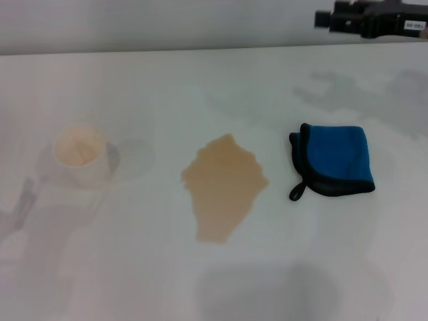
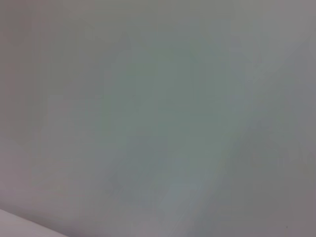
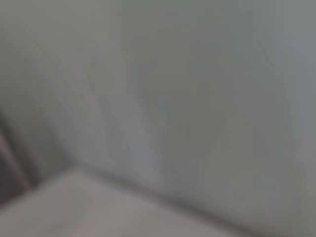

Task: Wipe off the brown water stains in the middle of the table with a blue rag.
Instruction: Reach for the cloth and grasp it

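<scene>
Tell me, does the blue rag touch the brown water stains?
Apart. The head view shows bare white table between the blue rag and the brown water stains.

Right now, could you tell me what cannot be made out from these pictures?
- Right gripper, head view: cut off by the top edge, fingers unclear.
- Left gripper: in no view.
- Both wrist views: only blurred blank surface; neither blue rag nor brown water stains appears.
- Paper cup: washed out, contents unreadable.

Brown water stains point(image 1: 223, 188): jagged tan patch, mid-table point(image 1: 134, 274). Blue rag point(image 1: 334, 160): folded, black-edged, flat just right of it, apart.
</scene>
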